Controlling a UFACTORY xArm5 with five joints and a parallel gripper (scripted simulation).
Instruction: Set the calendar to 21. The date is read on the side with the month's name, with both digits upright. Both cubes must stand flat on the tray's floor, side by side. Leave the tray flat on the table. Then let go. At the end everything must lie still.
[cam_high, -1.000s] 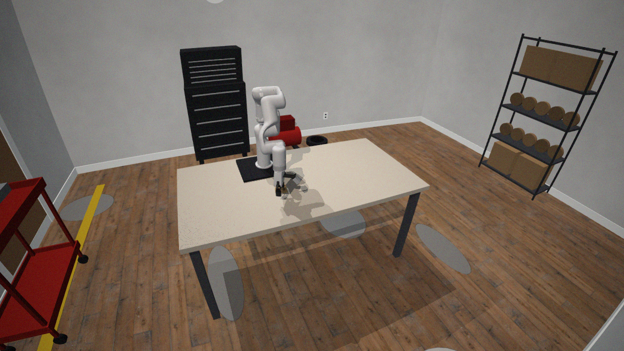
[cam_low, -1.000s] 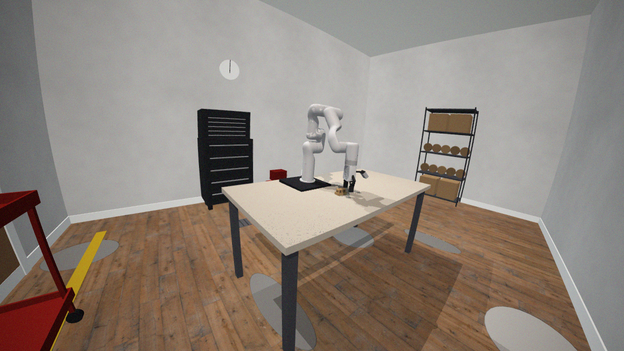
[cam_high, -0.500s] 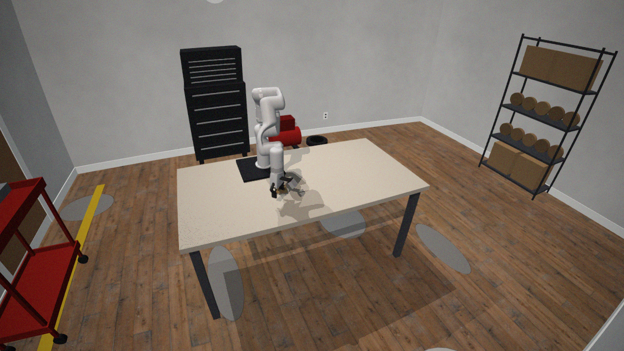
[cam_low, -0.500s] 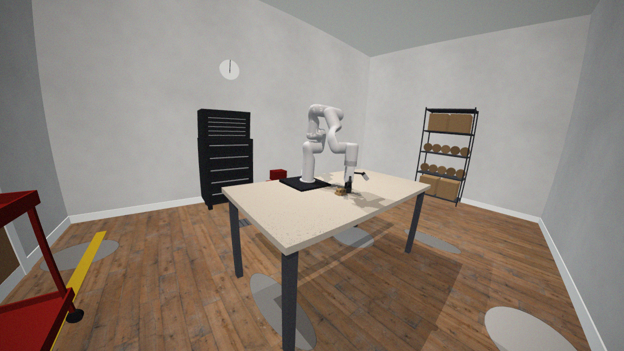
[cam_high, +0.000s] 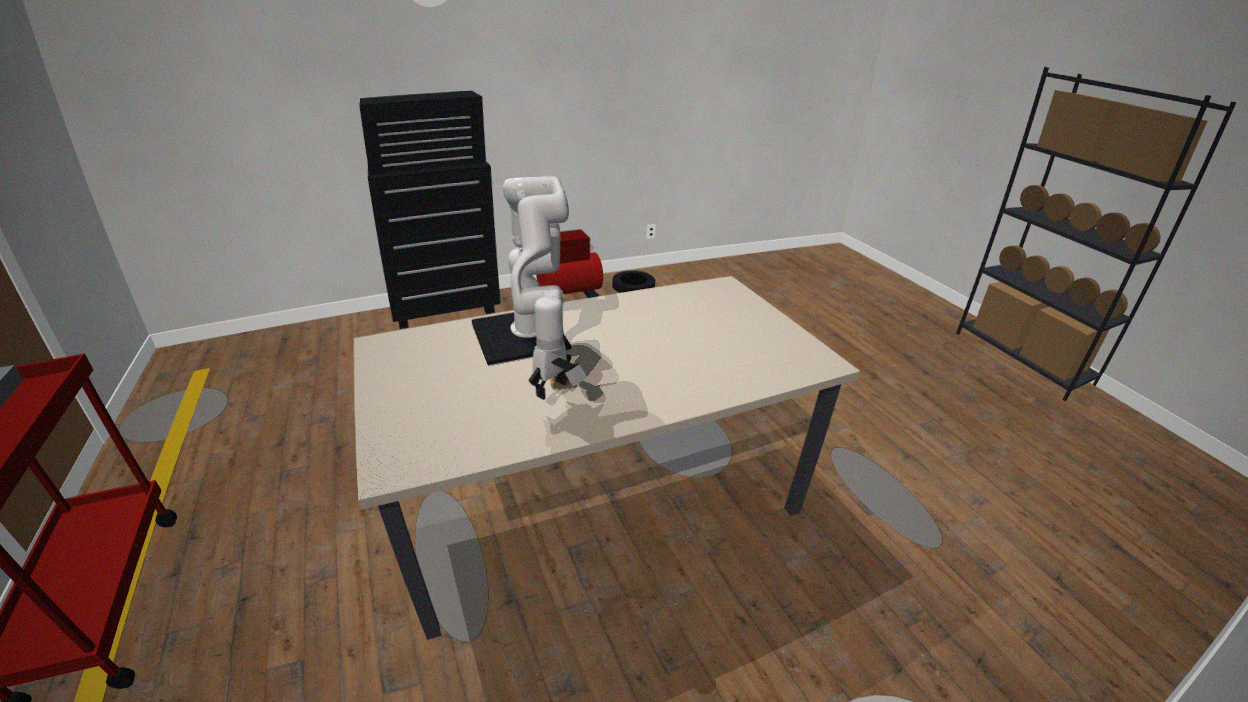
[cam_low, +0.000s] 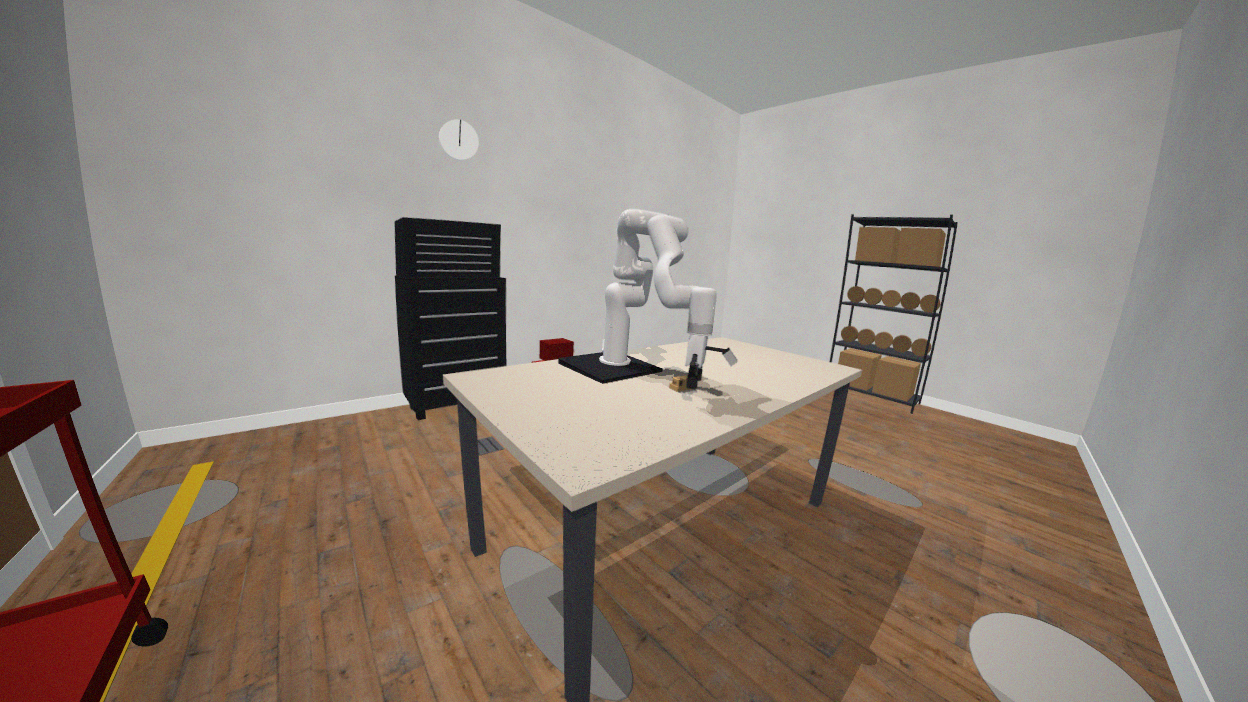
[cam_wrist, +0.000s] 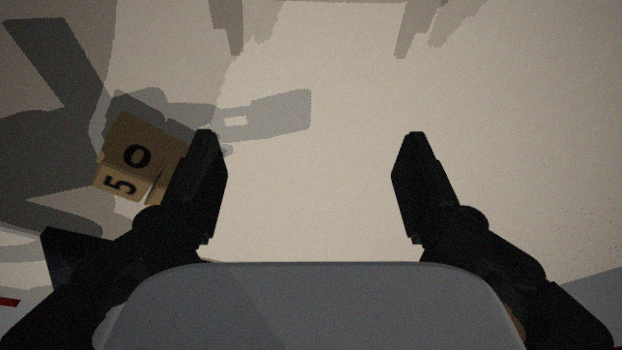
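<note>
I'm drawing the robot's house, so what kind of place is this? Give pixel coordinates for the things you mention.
Probably a workshop or garage: there's a tall black tool chest (cam_high: 432, 205) (cam_low: 449, 309), a red rolling cart (cam_high: 82, 541) (cam_low: 65, 602) and a tire (cam_high: 633, 275) on the floor.

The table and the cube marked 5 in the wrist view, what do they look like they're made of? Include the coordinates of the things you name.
Pale cream table (cam_high: 453, 419) (cam_low: 558, 419): perhaps laminate or painted board, matte; even colour, no grain.

Tan cube marked 5 (cam_wrist: 131, 194): probably wood, matte; warm tan faces without shine, black numerals, though painted plastic is possible.
</note>
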